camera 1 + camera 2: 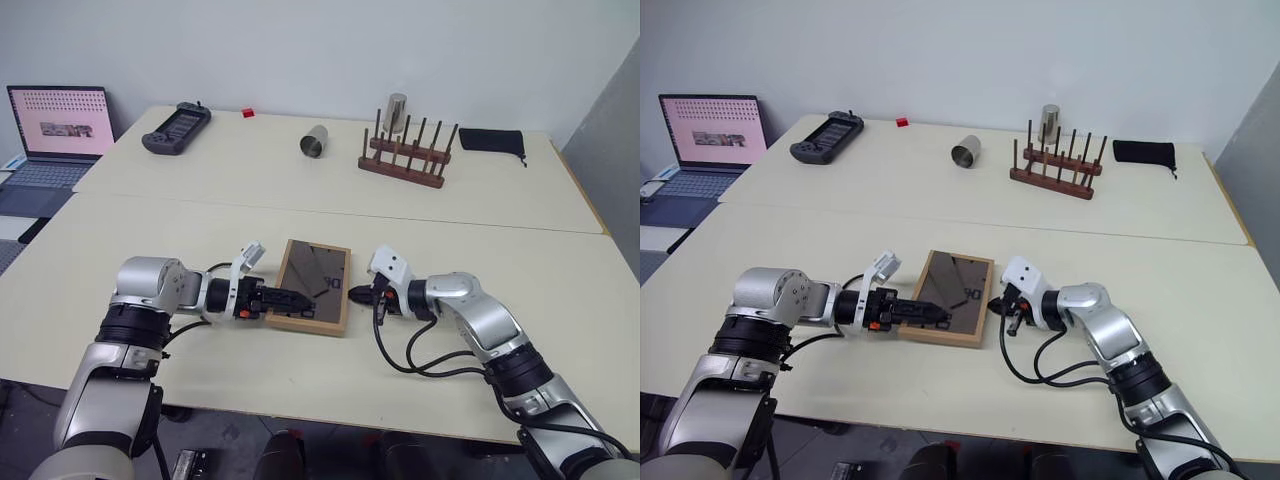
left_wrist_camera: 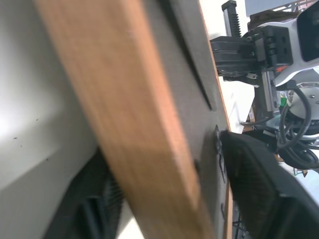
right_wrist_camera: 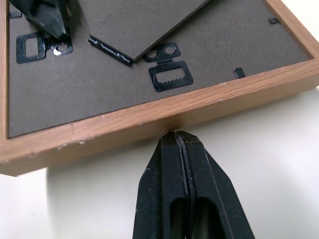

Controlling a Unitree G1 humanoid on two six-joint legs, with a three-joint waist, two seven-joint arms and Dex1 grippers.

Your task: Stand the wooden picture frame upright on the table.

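The left gripper (image 1: 292, 298) reaches in from the left side of the wooden picture frame (image 1: 312, 286), one black finger (image 2: 259, 184) lying on top of the dark back panel and the other under the light-wood rail, so the jaws straddle the frame's left edge; whether they already pinch it tight I cannot tell. The right gripper (image 3: 183, 144) has its two fingers pressed flat together with nothing between them, and their shared tip butts against the outer face of the frame's right rail. The frame lies back-up on the near half of the table (image 1: 200, 225), its left side looking slightly raised, midway between the two arms; its rails are pale, straight-grained wood with square corners, and the back is a matt grey-brown board carrying a fold-out stand (image 3: 139, 25), partly lifted from the panel, and small black sawtooth hangers (image 3: 169, 75). On the cream tabletop around the frame there is bare surface in front, behind and to both sides, up to the seam (image 1: 400, 215) that crosses the table. Well beyond that seam stand a dark wooden peg rack (image 1: 405, 155) with a metal cup upended on one peg, a second metal cup (image 1: 314, 141) lying on its side, a grey handheld controller (image 1: 176, 127), a small red block (image 1: 247, 113) and a black pouch (image 1: 492, 142). A laptop (image 1: 55, 135) sits open off the table's far left corner.
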